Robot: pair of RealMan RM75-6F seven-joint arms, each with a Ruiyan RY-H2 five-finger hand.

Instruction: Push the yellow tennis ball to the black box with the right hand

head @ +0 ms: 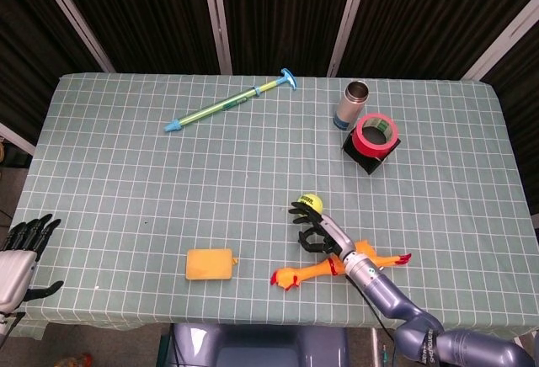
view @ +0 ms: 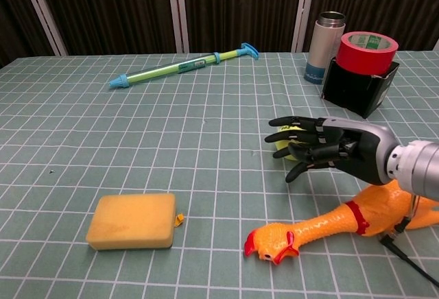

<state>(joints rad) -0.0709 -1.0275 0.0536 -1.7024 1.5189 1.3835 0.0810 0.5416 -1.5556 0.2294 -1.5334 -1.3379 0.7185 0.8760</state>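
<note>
Head view: right hand [head: 318,231] low over the table [head: 126,182], fingers spread wide, holding nothing. Tennis ball [head: 308,204] sits at its fingertips, on the far side of the hand; contact cannot be told from here. Black box [head: 371,151] with a red tape roll [head: 376,132] on top stands well beyond the ball, up and to the right; a metal bottle [head: 350,104] is just beside it. Rubber chicken [head: 316,273] lies under the wrist. Yellow sponge [head: 209,263] is to the hand's left. Left hand [head: 20,253] is at the table's near-left edge, fingers spread, empty.

Chest view: right hand [view: 333,150] open, fingers fanned leftward, partly covering the tennis ball [view: 287,142] behind them. Rubber chicken [view: 322,227] is below the forearm. Black box [view: 359,85] is far behind the hand. A blue-green stick toy [view: 184,66] lies far off to the left.
</note>
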